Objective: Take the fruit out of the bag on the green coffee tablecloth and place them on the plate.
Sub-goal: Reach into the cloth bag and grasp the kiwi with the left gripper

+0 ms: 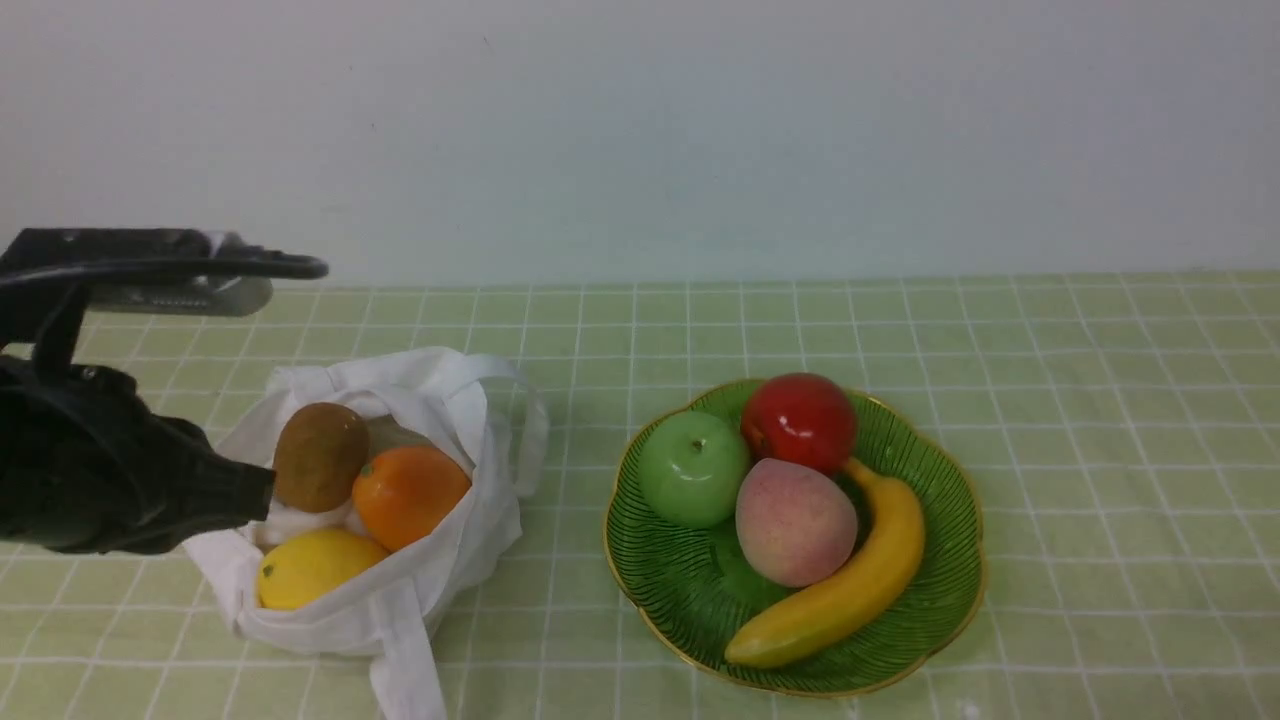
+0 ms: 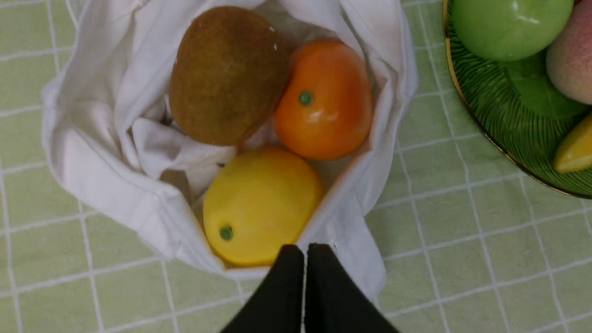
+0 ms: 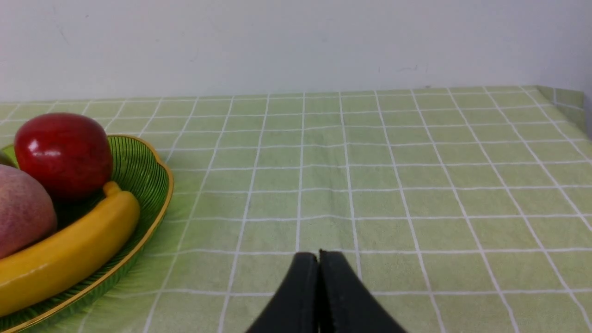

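Grippers: left gripper (image 2: 305, 249) closed tight, empty, over the bag (image 2: 101, 162) rim beside the lemon (image 2: 263, 203); right gripper (image 3: 319, 254) likewise closed, above the tablecloth (image 3: 416, 185).

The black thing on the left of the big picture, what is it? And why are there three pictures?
That black thing is a robot arm. The robot has two arms, and each ends in a pinching tool. The big picture comes from a camera between the arms, looking forward. The other two come from small cameras on the wrists, so each shows that tool's black tips. The left tool is at the edge of the white bag. The right tool is above the green tablecloth. Both are shut and hold nothing. Inside the bag are a kiwi, an orange and a lemon. Beside the bag, a green plate holds a green apple, a red apple, a peach and a banana.
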Controlling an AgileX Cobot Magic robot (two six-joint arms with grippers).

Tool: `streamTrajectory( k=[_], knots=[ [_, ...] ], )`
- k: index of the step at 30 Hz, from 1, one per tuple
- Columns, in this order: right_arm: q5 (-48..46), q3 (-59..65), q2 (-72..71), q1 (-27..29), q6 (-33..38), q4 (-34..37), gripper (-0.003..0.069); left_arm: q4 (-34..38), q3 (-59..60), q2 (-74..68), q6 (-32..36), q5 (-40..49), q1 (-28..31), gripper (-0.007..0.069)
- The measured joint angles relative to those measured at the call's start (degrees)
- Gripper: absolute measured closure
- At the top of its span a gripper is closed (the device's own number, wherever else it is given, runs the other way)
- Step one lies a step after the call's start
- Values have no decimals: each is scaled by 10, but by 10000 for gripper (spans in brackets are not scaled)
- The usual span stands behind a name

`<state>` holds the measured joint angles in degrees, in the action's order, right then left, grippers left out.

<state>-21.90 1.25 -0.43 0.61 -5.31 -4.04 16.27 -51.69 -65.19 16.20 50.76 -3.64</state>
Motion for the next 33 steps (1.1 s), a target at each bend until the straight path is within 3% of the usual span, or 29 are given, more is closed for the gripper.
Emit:
streamTrajectory(
  k=[7, 12, 18, 24, 27, 31, 33],
  knots=[
    [0, 0, 0, 0, 0, 0, 674, 1, -10, -32, 80, -33, 0, 624],
    [0, 0, 0, 0, 0, 0, 674, 3, -10, -64, 112, -93, 0, 503],
    [0, 0, 0, 0, 0, 0, 674, 7, -10, -133, 115, -139, 0, 167],
    [0, 0, 0, 0, 0, 0, 674, 31, -10, -166, 112, -166, 0, -15],
    [0, 0, 0, 0, 0, 0, 674, 42, -10, -174, 112, -187, 0, -33],
    [0, 0, 0, 0, 0, 0, 674, 46, -10, -187, 113, -197, 0, -3],
    [0, 0, 0, 0, 0, 0, 674, 48, -10, -195, 113, -197, 0, 85]
  ],
)
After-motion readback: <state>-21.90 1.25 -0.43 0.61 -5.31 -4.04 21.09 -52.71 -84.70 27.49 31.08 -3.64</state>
